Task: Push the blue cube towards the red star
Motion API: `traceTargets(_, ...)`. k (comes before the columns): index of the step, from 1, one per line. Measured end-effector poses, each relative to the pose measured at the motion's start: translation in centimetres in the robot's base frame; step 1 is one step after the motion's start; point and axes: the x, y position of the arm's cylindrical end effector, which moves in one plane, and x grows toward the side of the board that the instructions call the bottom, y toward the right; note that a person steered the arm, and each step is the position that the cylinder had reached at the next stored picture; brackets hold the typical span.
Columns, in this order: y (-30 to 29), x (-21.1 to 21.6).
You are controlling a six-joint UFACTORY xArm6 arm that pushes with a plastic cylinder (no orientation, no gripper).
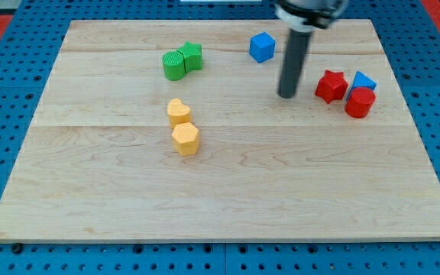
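The blue cube (262,46) sits near the view's top, right of centre. The red star (331,85) lies to its lower right, near the board's right side. My tip (286,95) rests on the board between them, below and to the right of the blue cube and left of the red star, touching neither. The dark rod rises from the tip to the view's top edge.
A red cylinder (360,102) and a small blue block (363,80) sit against the red star's right. Two green blocks (182,61) lie at the top left. Two yellow blocks (182,127) lie left of centre. The wooden board (220,198) ends on a blue pegboard.
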Motion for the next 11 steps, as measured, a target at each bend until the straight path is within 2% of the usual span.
traceTargets(1, -1.2, -5.4)
traceTargets(2, 3.7, -8.9)
traceTargets(3, 5.3, -11.4)
traceTargets(4, 0.3, -15.0)
traceTargets(5, -3.4, -15.5)
traceTargets(7, -0.5, -7.6)
traceTargets(8, 0.2, -5.5)
traceTargets(10, 2.6, -12.4)
traceTargets(11, 6.6, -10.9)
